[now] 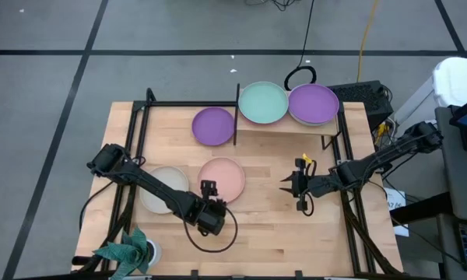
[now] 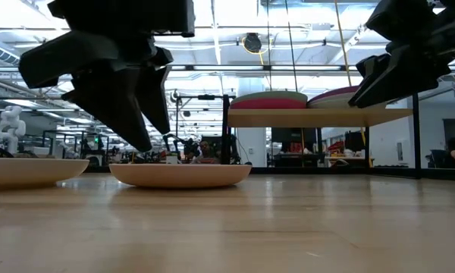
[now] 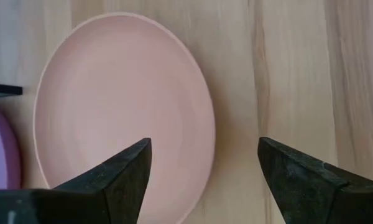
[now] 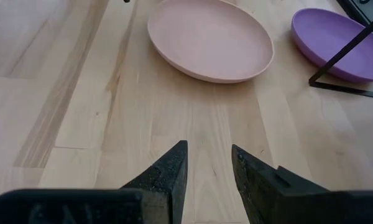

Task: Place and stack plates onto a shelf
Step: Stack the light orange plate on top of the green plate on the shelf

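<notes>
Starting at the table's 9 o'clock side: the beige plate [image 1: 163, 189] sits flat, partly under the left arm. Just right of it, the left gripper [image 1: 208, 189] hangs at the 6 o'clock edge of the peach plate [image 1: 222, 177], fingers wide apart and holding nothing. My worry is that one finger is over the plate and one off it, so a drop that's slightly off will probably shove the rim instead of pinching it, and matte plates likely skate on wood. A purple plate [image 1: 213, 126] lies at 12 beside the shelf [image 1: 288, 127]; the shelf already carries mint [image 1: 263, 103] and another purple [image 1: 314, 103]. The right gripper [image 1: 288, 185] waits near 3, fingers slightly apart. If both arms go for peach, they'd bump.
</notes>
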### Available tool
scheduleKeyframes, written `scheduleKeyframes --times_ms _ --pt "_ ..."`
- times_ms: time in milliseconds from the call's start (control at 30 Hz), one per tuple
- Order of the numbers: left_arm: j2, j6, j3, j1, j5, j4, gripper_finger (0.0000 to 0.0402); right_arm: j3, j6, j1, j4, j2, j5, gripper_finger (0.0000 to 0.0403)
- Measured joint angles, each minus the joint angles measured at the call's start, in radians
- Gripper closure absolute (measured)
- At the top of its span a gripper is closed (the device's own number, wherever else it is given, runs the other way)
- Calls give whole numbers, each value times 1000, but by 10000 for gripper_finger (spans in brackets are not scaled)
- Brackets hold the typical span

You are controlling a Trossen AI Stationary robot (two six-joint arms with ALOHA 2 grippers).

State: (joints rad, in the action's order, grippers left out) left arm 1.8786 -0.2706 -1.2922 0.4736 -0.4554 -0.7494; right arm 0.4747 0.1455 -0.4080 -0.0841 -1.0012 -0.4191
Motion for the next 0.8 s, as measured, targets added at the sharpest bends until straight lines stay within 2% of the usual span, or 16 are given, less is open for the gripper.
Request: scheduleKeyframes --times_ms 233,533,800 --pt "0 40 36 -9 0 7 103 0 0 0 65 0 2 293" --pt "0 54 104 -31 0 26 106 0 0 0 58 0 4 293" --pt "0 100 166 -43 29 120 172 0 0 0 58 0 4 293"
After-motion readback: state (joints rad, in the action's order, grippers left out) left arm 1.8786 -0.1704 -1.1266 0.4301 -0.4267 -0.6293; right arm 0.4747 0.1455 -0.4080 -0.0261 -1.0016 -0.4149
